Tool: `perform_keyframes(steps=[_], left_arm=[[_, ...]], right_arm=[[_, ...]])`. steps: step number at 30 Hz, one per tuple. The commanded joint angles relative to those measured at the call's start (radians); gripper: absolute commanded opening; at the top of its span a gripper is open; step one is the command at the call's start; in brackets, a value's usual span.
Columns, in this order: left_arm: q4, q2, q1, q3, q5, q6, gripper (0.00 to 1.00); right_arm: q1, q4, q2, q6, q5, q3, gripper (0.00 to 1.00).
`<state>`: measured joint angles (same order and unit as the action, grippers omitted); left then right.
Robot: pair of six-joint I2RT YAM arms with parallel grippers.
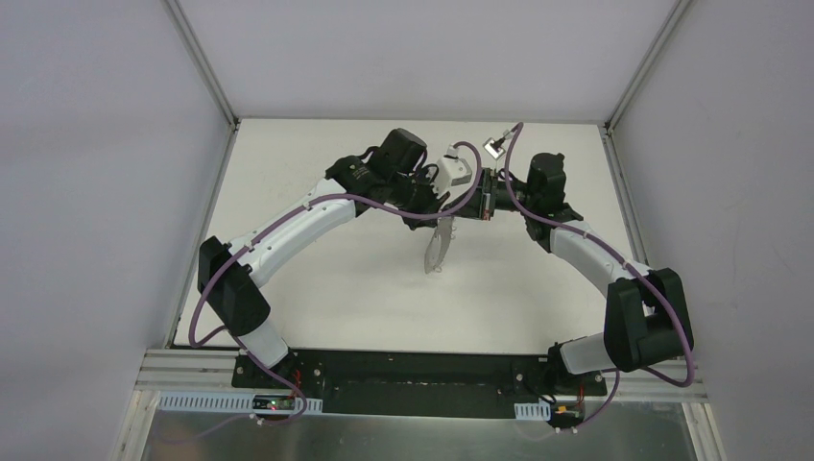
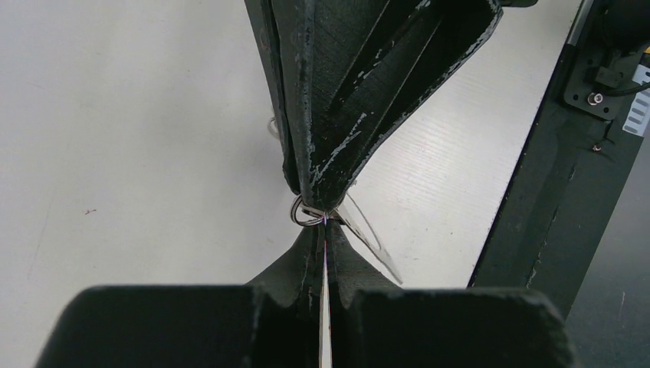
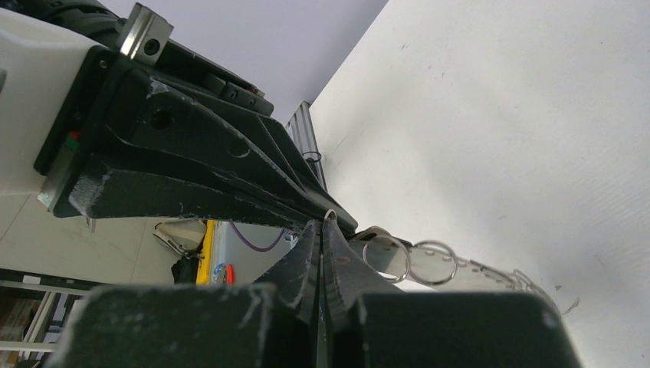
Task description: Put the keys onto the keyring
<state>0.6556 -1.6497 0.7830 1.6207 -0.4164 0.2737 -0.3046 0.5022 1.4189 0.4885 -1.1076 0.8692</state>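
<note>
In the top external view, the keyring [image 1: 437, 252] is seen hanging above the middle of the worktop [image 1: 336, 307], from the spot where both arms meet. The jaws of the left gripper [image 2: 323, 232] and the right gripper [image 3: 323, 228] are fully closed, tip against tip. The top of the loop and a small silvery ring [image 2: 305, 213] are pinched there, but which pair carries them cannot be told.

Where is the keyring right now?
In the top view the keyring hangs near the middle of the table, from where the left gripper and right gripper meet tip to tip.
</note>
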Motion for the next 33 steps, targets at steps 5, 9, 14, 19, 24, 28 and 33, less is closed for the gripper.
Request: perform_keyframes(steps=[5,9,14,19,24,28,33], left_arm=[[0.016,0.055,-0.010,0.011,-0.023,0.031,0.00],[0.018,0.082,-0.010,-0.002,-0.008,0.057,0.00],[0.031,0.086,-0.010,0.003,-0.016,0.077,0.00],[0.035,0.076,-0.010,0.007,-0.002,0.091,0.00],[0.043,0.072,-0.010,0.009,0.025,0.126,0.00],[0.069,0.064,-0.010,0.035,0.042,0.151,0.00],[0.110,0.056,-0.010,0.062,0.040,0.163,0.00]], right_arm=[[0.007,0.064,-0.031,-0.044,-0.041,-0.012,0.00],[0.006,0.028,-0.039,-0.083,-0.044,-0.008,0.00],[0.006,0.027,-0.024,-0.079,-0.051,-0.003,0.00],[0.000,0.027,-0.015,-0.075,-0.063,0.002,0.00],[-0.004,0.027,-0.002,-0.071,-0.072,0.005,0.00],[-0.011,0.027,0.014,-0.071,-0.074,0.008,0.00],[-0.014,0.028,0.018,-0.077,-0.068,0.009,0.07]])
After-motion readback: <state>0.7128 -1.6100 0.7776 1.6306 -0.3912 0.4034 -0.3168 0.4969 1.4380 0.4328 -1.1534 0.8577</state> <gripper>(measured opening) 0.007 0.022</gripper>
